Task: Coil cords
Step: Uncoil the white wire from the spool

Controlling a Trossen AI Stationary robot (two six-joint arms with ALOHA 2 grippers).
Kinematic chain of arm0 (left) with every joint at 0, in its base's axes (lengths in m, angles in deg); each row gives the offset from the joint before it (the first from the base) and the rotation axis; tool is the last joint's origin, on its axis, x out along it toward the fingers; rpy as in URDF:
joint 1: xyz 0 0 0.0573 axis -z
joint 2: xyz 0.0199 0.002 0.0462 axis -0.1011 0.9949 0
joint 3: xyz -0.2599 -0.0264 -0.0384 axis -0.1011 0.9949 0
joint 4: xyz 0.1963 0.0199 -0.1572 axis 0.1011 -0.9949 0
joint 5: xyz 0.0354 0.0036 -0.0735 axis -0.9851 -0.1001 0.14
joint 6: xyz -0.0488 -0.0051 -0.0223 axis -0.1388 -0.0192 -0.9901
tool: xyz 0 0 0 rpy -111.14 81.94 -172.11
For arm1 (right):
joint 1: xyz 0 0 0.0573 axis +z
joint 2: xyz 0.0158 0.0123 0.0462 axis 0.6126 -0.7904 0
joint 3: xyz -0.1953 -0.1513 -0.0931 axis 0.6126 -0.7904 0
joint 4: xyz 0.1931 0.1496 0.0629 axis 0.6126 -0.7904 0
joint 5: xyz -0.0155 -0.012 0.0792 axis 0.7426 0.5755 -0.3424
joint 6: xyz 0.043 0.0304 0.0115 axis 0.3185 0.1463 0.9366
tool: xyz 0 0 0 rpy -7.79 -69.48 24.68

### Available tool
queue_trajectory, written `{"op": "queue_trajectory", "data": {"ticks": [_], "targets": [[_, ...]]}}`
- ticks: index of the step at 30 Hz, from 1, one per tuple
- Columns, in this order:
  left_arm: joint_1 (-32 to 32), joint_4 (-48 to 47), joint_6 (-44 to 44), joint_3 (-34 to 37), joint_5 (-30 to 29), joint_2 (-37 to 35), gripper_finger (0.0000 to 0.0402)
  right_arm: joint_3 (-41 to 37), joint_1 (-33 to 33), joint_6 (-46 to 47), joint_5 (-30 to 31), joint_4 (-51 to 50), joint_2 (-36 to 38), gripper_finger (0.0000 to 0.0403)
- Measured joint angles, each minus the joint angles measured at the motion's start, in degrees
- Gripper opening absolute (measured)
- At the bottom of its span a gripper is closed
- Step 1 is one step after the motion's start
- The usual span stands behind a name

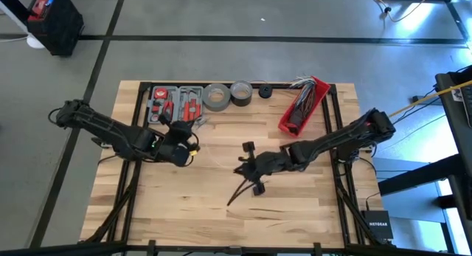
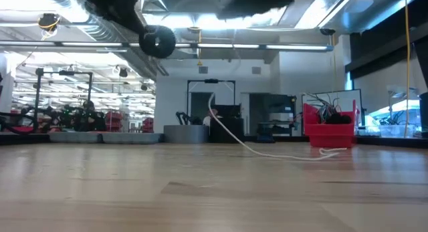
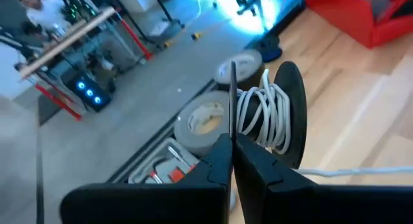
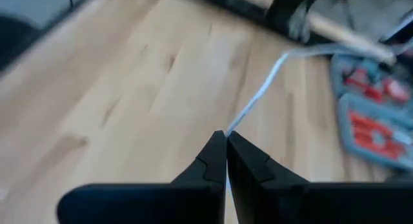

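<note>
Seen from above, my left hand (image 1: 179,149) is at about 9 o'clock on the worktop (image 1: 184,204), just below the tool tray (image 1: 175,102). Its fingers are pressed together, pinching a thin black disc (image 3: 231,95); several white turns of cord (image 3: 261,117) are already wound just behind it, against a second, thicker black disc.

My right hand (image 1: 254,167) is near centre, fingers also pressed together, pinching the same cord (image 4: 255,98) where it enters the tips.

Key relation: the free cord's long axis runs roughly 4-to-10 o'clock, a faint line between the two hands, w/ the wound part at the 10 o'clock end. From the right hand, the coil lies toward 10 o'clock. In the table-level view the cord sags down to the wood and trails toward the red bin (image 2: 329,128).

My judgement: left hand is nearer the coil, so it holds; right hand feeds slack. Coiling is partly done.
</note>
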Motion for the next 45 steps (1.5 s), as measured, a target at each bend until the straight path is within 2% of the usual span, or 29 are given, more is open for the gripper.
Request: {"op": "queue_trajectory", "data": {"ticks": [3, 5, 8, 9, 12, 16, 22, 25, 27, 31, 36, 39, 45], "targets": [[1.9, 2.4, 2.0, 0.0, -1.5, 0.0, 0.0005, 0.0, -0.2, 0.3, 4.1, -3.9, -2.1, 0.0012], [3.3, 5.8, 5.6, 0.0, -1.7, 0.0, 0.0005, 0.0, -0.2, 1.2, 12.3, -5.5, -3.3, 0.0012], [5.9, 10.9, 11.7, 0.0, -1.4, 0.0, 0.0005, 0.0, -0.7, 7.6, 27.2, -9.1, -3.9, 0.0014], [6.8, 12.2, 13.4, 0.0, -1.1, 0.0, 0.0005, 0.0, -1.0, 9.3, 30.1, -11.1, -3.9, 0.0017], [9.3, 14.9, 17.7, 0.0, 1.0, 0.0, 0.0005, 0.0, -2.4, 15.1, 33.0, -18.8, -3.2, 0.0043], [10.8, 15.6, 20.9, 0.0, 5.3, -0.6, 0.0005, 0.0, -3.6, 20.8, 31.7, -24.0, -2.0, 0.0099], [10.9, 14.3, 21.4, 0.0, 14.8, -1.1, 0.0005, 0.0, -3.8, 20.7, 15.6, -22.1, -0.3, 0.0162], [10.9, 13.4, 21.3, 0.0, 15.9, -1.1, 0.0005, 0.0, -3.8, 18.3, 8.5, -19.8, -0.1, 0.0175], [10.9, 12.3, 20.9, 0.0, 15.9, -1.1, 0.0005, 0.0, -3.8, 17.9, 5.9, -20.3, -0.1, 0.0178], [10.9, 13.4, 21.4, 0.0, 16.0, -1.1, 0.0005, 0.0, -4.0, 16.9, 7.1, -16.9, -0.4, 0.0179], [10.4, 14.6, 22.3, 0.0, 16.0, -1.1, 0.0005, 0.0, -5.5, 9.3, 5.7, 3.0, -3.7, 0.0179], [10.3, 14.5, 22.3, 0.0, 16.0, -1.1, 0.0005, 0.0, -6.2, 7.3, 5.0, 11.2, -7.2, 0.0179], [10.3, 14.4, 22.2, 0.0, 16.0, -1.1, 0.0005, 0.0, -7.4, 4.3, 4.6, 17.0, -12.3, 0.0179]]}}
